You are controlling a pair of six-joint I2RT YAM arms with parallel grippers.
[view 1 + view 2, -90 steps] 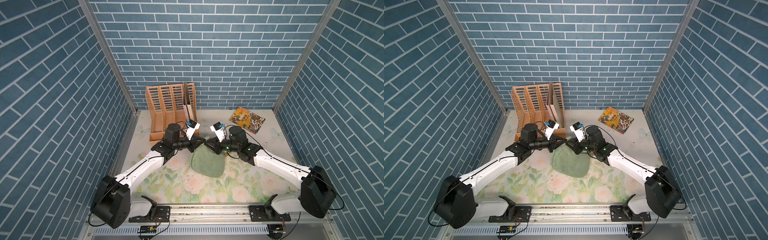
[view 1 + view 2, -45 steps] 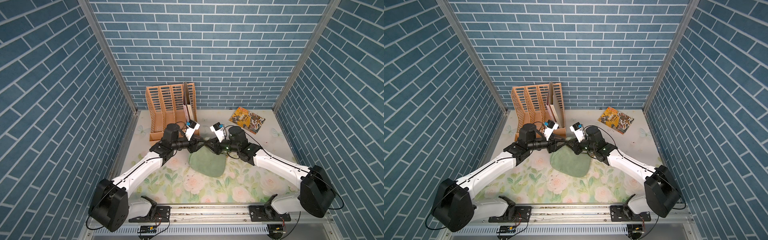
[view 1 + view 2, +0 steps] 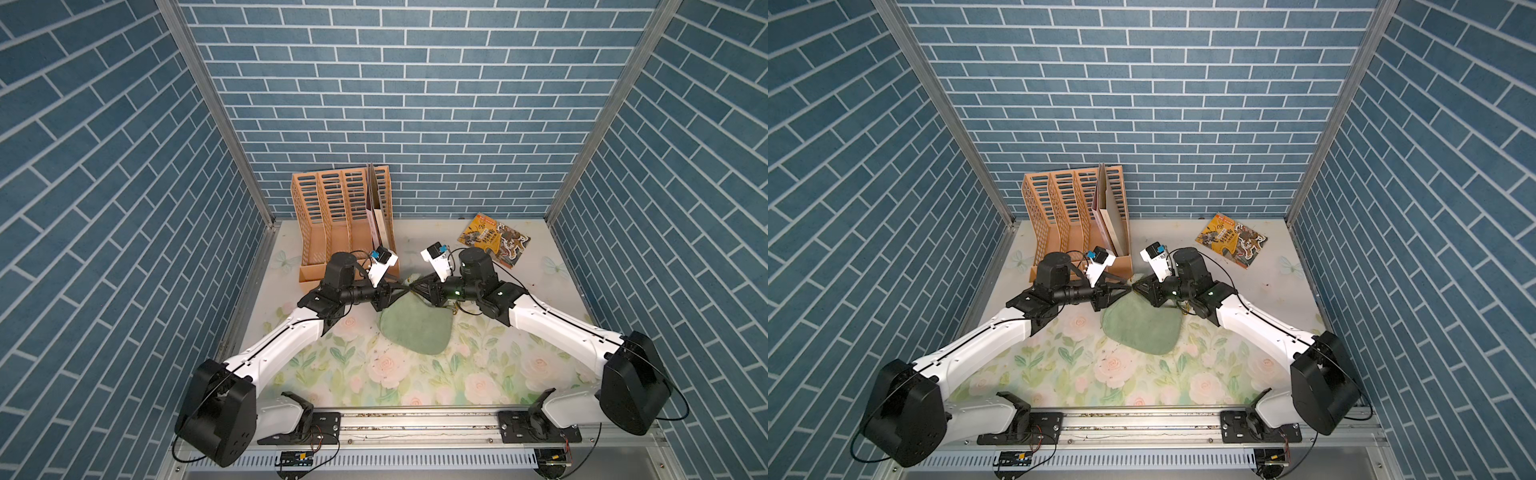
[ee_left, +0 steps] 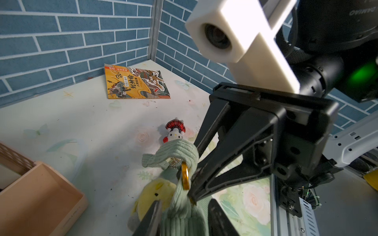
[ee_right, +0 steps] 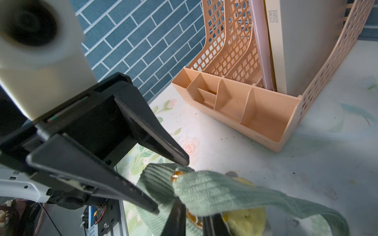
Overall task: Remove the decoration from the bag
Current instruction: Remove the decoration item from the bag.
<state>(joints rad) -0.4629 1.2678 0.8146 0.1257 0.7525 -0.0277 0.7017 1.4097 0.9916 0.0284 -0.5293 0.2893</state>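
The sage-green bag (image 3: pixel 415 328) is held up over the middle of the floral tabletop (image 3: pixel 415 386), its rounded edge toward 6 o'clock. At its 12 o'clock edge the two pincers meet almost tip to tip. The left pincer (image 4: pixel 185 204) has its fingers apart on either side of the bag's corduroy; whether they squeeze it I cannot tell. The right pincer (image 4: pixel 192 199) is clenched on the bag's strap end, right by a gold ring (image 4: pixel 185 175). A yellow plush charm (image 4: pixel 153 196) sits just under that strap (blurred, close to the lens). Just beyond it a white cat charm (image 4: pixel 173 132) with a red tartan bow lies on the tabletop, partly hidden by the strap. Farther back, at 11 o'clock, stands an orange file rack (image 3: pixel 340 224). At 1 o'clock a picture book (image 3: pixel 494 241) lies flat near the back wall.
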